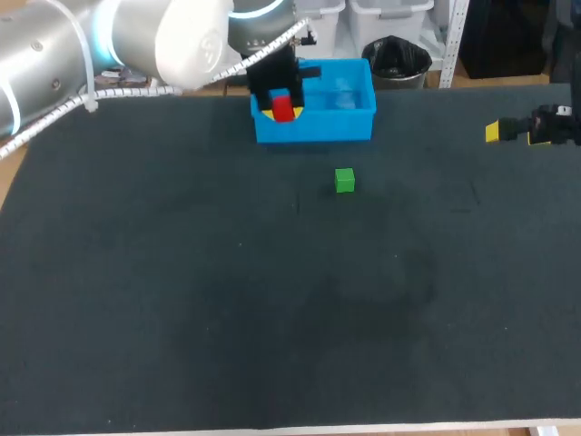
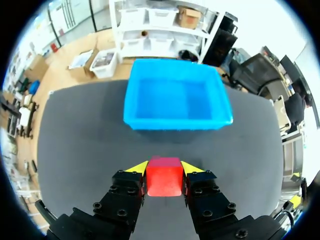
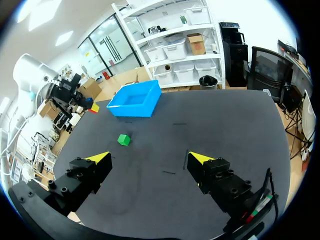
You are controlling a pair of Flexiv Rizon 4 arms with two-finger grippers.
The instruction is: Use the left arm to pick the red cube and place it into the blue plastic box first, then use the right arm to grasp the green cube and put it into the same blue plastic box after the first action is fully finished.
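Note:
My left gripper [image 1: 283,109] is shut on the red cube [image 1: 283,107] and holds it in the air by the near left part of the blue plastic box [image 1: 340,123]. In the left wrist view the red cube [image 2: 164,176] sits between the yellow-tipped fingers of the left gripper [image 2: 164,167], and the blue box [image 2: 176,101] lies ahead and below, nothing inside it. The green cube [image 1: 344,180] rests on the dark mat in front of the box. My right gripper [image 3: 152,159] stands open at the table's far right, with the green cube [image 3: 123,139] and the blue box [image 3: 136,100] off to its left.
The dark mat [image 1: 272,309] covers the whole table. The right arm's yellow fingertip [image 1: 493,131] shows at the table's right edge, level with the box.

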